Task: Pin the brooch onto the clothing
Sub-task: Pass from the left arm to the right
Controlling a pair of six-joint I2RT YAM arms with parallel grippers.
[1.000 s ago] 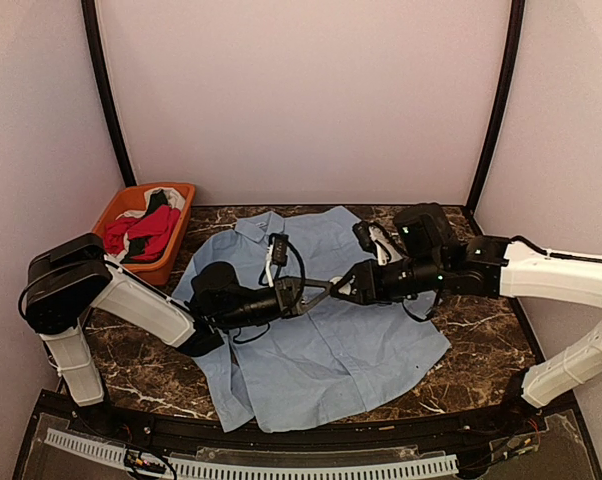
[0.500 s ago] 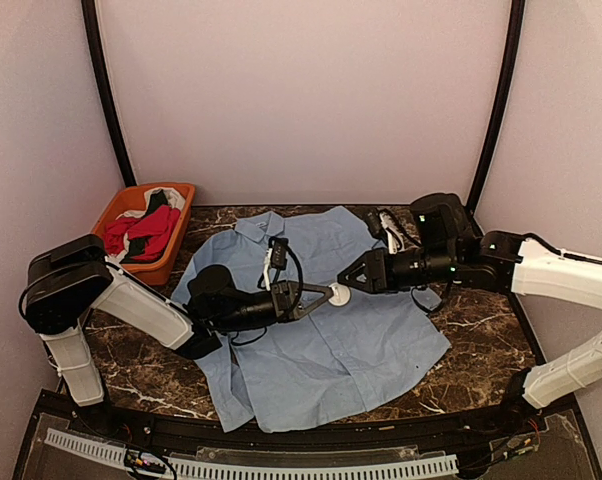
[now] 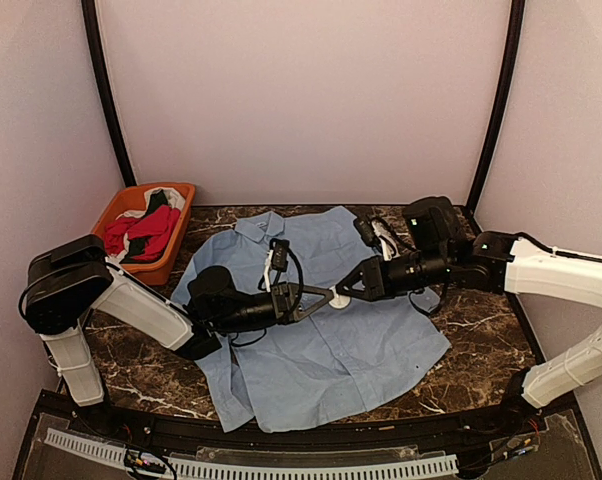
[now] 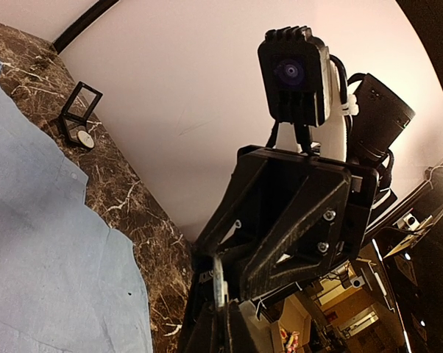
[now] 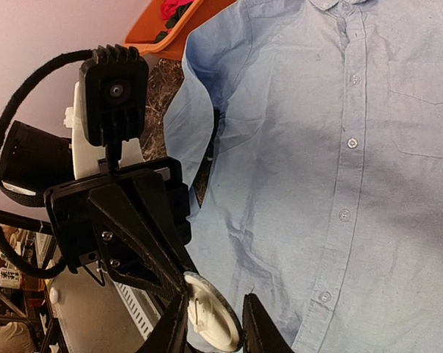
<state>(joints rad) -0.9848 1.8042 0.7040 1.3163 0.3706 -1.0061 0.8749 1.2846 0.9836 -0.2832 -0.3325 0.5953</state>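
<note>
Brooch [image 5: 210,321] above shirt [image 3: 321,360], mid-worktop [image 3: 481,335]: left gripper [image 3: 325,296] clamped on it; right gripper [image 3: 347,293] back, jaws narrowing around it, grip unclear; handover likely.

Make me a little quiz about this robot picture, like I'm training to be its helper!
1. True or false: the basket holds red cloth.
2. What colour is the brooch? A white, B green, C black.
3. Fill in: the brooch is above the blue ____.
Key: 1 true; 2 A; 3 shirt.
</note>
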